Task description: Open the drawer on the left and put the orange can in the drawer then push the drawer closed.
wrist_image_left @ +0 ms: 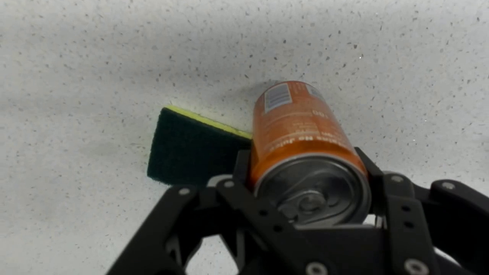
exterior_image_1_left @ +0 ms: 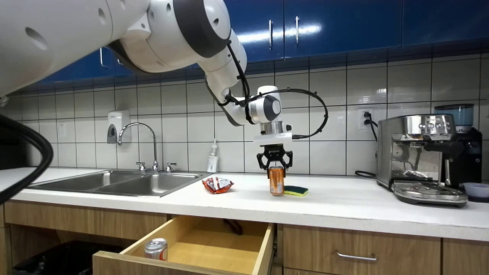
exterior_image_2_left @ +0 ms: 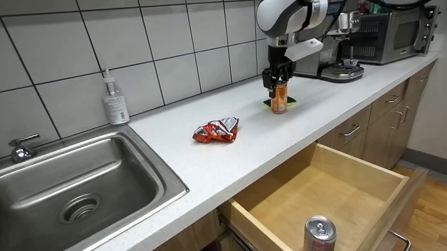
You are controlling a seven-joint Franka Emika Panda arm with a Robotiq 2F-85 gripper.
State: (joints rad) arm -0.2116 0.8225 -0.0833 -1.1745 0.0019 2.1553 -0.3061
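The orange can (exterior_image_1_left: 277,183) is upright on the white counter or just above it; I cannot tell which. It also shows in an exterior view (exterior_image_2_left: 279,99) and in the wrist view (wrist_image_left: 301,126), silvery top toward the camera. My gripper (exterior_image_1_left: 276,173) points down with its fingers on both sides of the can's upper part, shut on it; the fingers also show in the wrist view (wrist_image_left: 305,170). The drawer (exterior_image_1_left: 214,248) is pulled open below the counter, and its pale inside shows in an exterior view (exterior_image_2_left: 317,190). Its silver bar handle (exterior_image_2_left: 402,242) is partly visible.
A silvery can (exterior_image_2_left: 319,238) stands inside the drawer near its front corner. A green-yellow sponge (wrist_image_left: 195,149) lies beside the orange can. A red-and-silver wrapper (exterior_image_1_left: 217,185), sink (exterior_image_1_left: 153,185), coffee machine (exterior_image_1_left: 416,152) and another drawer front (exterior_image_1_left: 313,248) are around.
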